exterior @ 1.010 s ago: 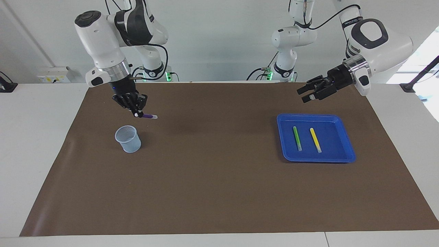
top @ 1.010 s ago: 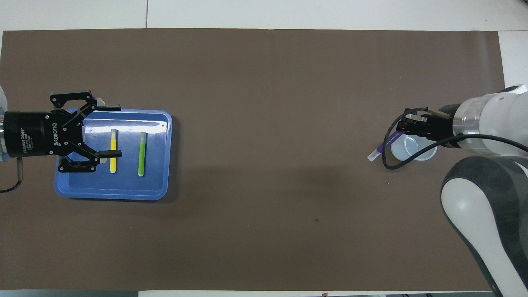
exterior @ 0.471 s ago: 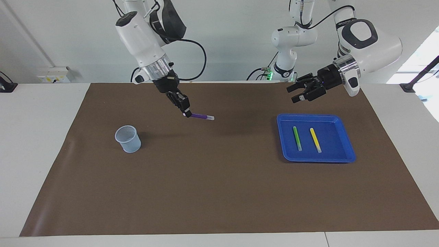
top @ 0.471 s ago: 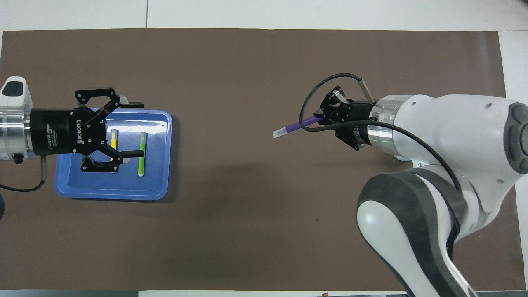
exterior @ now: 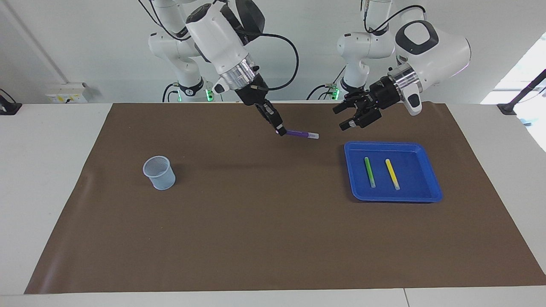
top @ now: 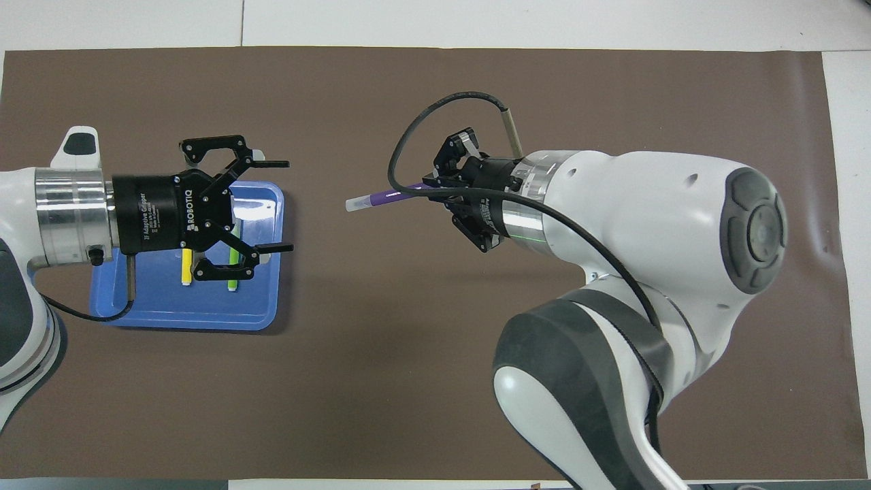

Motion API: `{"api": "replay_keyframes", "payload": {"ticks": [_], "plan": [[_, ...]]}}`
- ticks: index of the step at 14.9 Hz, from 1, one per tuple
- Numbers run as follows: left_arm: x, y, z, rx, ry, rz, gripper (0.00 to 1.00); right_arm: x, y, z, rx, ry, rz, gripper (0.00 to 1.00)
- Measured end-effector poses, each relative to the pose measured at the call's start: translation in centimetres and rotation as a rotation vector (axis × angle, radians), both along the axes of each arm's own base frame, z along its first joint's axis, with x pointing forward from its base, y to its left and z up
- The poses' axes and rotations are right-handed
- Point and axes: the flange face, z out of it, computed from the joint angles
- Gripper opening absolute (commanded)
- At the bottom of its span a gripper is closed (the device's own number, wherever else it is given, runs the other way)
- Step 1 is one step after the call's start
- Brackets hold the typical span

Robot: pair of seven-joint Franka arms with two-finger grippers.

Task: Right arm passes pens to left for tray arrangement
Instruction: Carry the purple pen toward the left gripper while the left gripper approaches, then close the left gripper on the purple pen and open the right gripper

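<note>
The right gripper (exterior: 280,130) (top: 435,184) is up over the middle of the brown mat (exterior: 273,230) (top: 408,408), jaws clamped on one end of the purple pen (exterior: 300,134) (top: 384,198), whose pale end points toward the left gripper (exterior: 346,117) (top: 272,205). The left gripper hangs in the air at the blue tray (exterior: 426,194) (top: 163,316) edge, jaws spread wide and holding nothing. In the tray the green pen (exterior: 369,171) (top: 232,282) and yellow pen (exterior: 392,174) (top: 185,267) lie side by side. A pale-blue cup (exterior: 159,172) stands upright toward the right arm's end of the table.
</note>
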Motion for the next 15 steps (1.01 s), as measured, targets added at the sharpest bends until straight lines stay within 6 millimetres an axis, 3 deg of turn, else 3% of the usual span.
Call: {"api": "replay_keyframes", "payload": {"ticks": [4,9,15], "plan": [[-0.2,-0.4,-0.7,0.014,-0.003,0.036,1.0,0.3,2.9,0.5,0.069,0.067,-0.049,0.0],[-2.1,-1.8,-2.8,0.026,-0.016,0.119,0.96,-0.3,6.1,0.5,0.103,0.123,-0.075,0.0],[-2.3,-1.1,-2.0,0.019,-0.028,0.141,0.88,-0.1,6.5,0.8,0.102,0.114,-0.077,0.0]]}}
